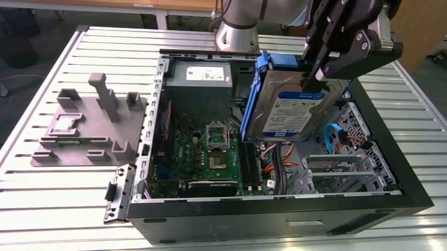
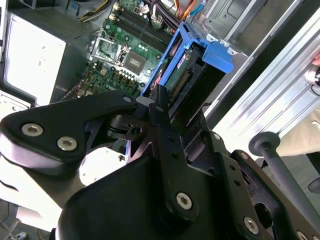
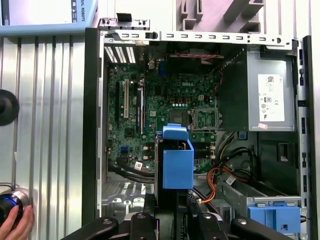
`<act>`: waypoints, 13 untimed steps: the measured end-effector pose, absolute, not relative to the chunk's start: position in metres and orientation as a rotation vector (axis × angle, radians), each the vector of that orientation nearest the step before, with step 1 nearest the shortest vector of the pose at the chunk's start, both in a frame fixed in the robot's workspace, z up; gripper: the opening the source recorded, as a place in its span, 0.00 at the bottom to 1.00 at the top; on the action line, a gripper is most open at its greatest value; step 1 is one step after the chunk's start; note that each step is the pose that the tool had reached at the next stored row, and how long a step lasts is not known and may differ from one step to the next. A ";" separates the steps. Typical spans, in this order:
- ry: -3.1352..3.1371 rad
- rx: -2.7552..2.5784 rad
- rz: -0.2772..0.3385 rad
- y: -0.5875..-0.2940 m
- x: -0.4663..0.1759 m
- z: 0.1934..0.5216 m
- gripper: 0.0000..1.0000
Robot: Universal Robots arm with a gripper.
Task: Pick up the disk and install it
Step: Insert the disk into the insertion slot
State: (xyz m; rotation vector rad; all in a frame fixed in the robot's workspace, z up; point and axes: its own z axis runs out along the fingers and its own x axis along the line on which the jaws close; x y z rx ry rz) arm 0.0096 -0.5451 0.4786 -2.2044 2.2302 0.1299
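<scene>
Disk [image 1: 290, 107] (silver slab, blue-framed)

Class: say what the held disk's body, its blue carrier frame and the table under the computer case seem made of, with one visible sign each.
The disk: body looks like bare metal, silvery with a dull sheen. Blue carrier frame: probably moulded plastic, uniform colour, smooth matte faces. Table: likely aluminium, pale grey grooved slats with soft glare.

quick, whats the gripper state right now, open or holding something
gripper: shut on the disk, holding it up on edge over the open computer case.
</scene>
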 end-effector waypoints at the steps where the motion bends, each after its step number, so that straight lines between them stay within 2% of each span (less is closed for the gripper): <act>1: 2.230 -2.204 0.130 -0.545 0.011 0.479 0.35; 13: 2.233 -2.201 0.130 -0.545 0.027 0.478 0.35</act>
